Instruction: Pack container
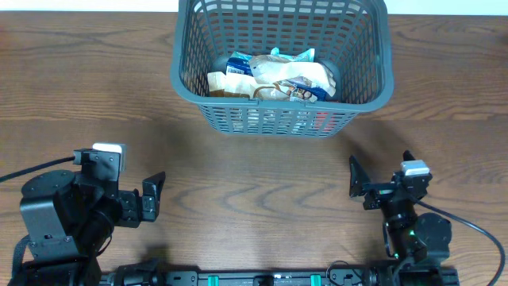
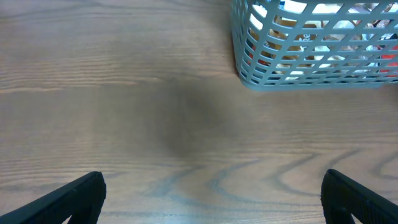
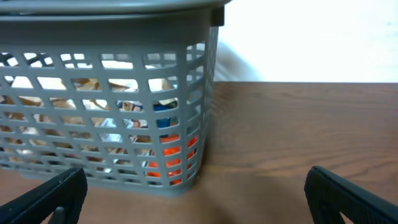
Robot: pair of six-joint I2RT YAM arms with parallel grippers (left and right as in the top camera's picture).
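We see soft, even light; the left wrist view looks pale and blurry; white glare sits behind the basket (image 3: 112, 17).

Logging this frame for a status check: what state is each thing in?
container: upright on the table, partly filled.
packets: lying heaped on the container's floor.
left gripper: open, empty, over bare table.
right gripper: open, empty, facing the container.
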